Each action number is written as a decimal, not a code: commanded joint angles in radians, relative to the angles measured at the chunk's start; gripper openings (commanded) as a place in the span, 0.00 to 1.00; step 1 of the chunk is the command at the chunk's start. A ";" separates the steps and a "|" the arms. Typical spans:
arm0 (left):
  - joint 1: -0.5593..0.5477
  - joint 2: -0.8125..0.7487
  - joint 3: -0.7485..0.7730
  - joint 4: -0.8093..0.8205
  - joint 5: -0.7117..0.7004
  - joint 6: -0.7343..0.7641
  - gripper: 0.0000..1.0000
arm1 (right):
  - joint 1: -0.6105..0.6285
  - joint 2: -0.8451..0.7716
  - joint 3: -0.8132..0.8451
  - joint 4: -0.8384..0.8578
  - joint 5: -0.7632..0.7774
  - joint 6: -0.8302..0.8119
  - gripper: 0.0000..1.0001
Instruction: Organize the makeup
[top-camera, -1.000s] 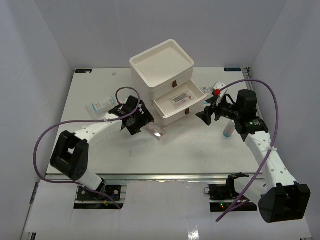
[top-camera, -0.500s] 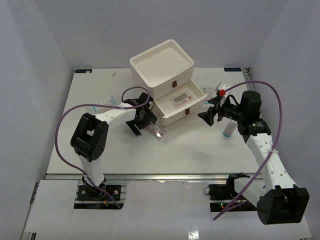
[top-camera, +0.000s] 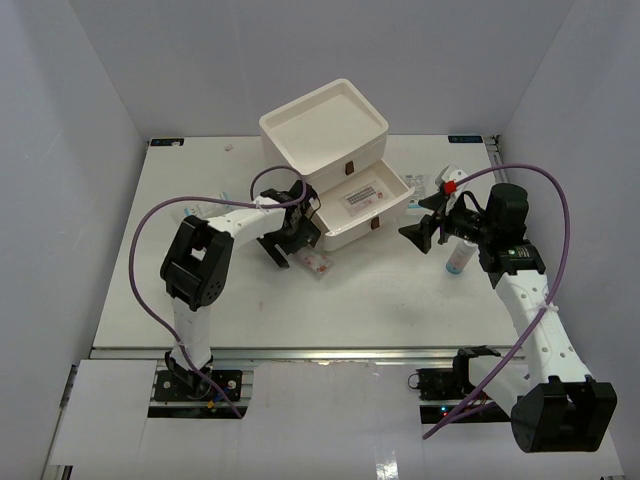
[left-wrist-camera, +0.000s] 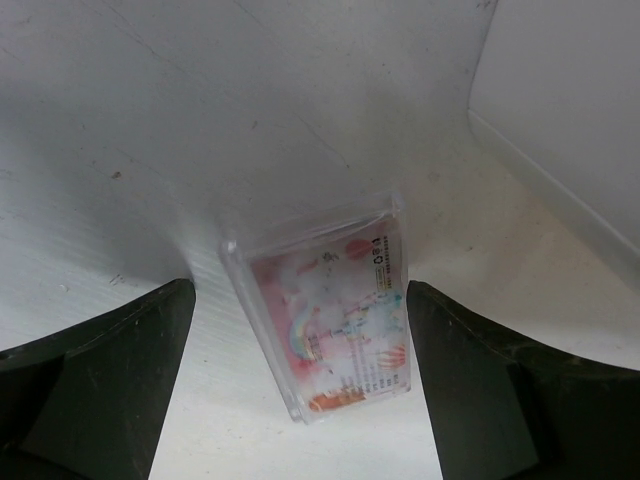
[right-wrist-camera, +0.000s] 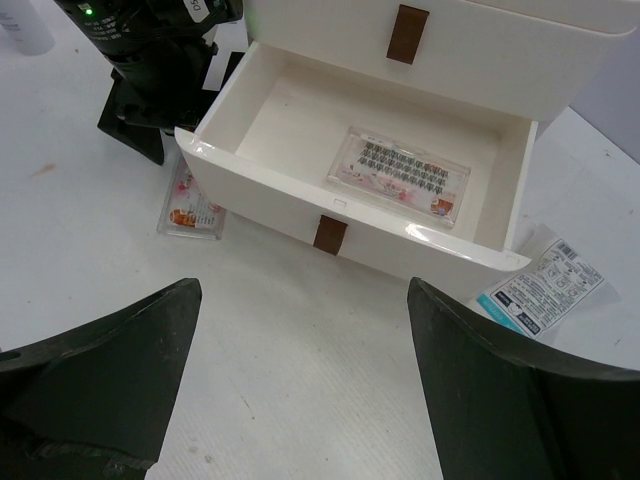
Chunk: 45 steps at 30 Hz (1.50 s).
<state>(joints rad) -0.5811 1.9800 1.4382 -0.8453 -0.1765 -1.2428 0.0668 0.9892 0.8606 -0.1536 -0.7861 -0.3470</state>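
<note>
– White surface (top-camera: 380, 300) with pale walls on three sides: this is what I watch from my desk. The cream drawer box (top-camera: 325, 125) stands toward the far edge, about the middle, with one drawer (top-camera: 350, 230) pulled out toward the near edge.

– Where is the case you want?

– The flat clear case (left-wrist-camera: 325, 305) with pink inside lies flat on the surface, printed face up, just beside the drawer's front corner on the left-arm side. The left claw (left-wrist-camera: 300, 295) is low over it with the fingers apart, one on each side, and I see no touch with the case.

– Which way does it point?

– In the left wrist view its long axis runs away from the camera, a little slanted, so the fingers face its two long sides. I think this is why the claw is turned so: closing across the narrow width is the easier grip. From above, the case is too small for me to tell its direction exactly.

– And the right arm?

– The right claw (right-wrist-camera: 300, 290) hangs spread wide and empty above the surface, on the right-edge side of the drawer, looking into it. I judge it is placed there to leave room. Inside the drawer a second clear case (right-wrist-camera: 400, 175) lies flat, its long axis along the drawer front. A printed packet (right-wrist-camera: 535, 285) lies beside the drawer toward the right edge, and the small bottle (top-camera: 457, 262) is near the right edge.
</note>
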 joint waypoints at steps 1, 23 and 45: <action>-0.006 0.008 0.047 -0.042 -0.007 -0.013 0.97 | -0.016 -0.023 -0.012 0.037 -0.036 0.013 0.90; -0.009 -0.078 -0.105 0.004 -0.011 -0.047 0.88 | -0.043 -0.018 -0.017 0.036 -0.078 0.029 0.90; -0.011 -0.041 -0.090 0.012 0.102 -0.115 0.94 | -0.055 -0.011 -0.019 0.037 -0.097 0.034 0.90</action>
<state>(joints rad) -0.5850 1.9303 1.3453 -0.8413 -0.1065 -1.3327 0.0213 0.9836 0.8527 -0.1535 -0.8522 -0.3214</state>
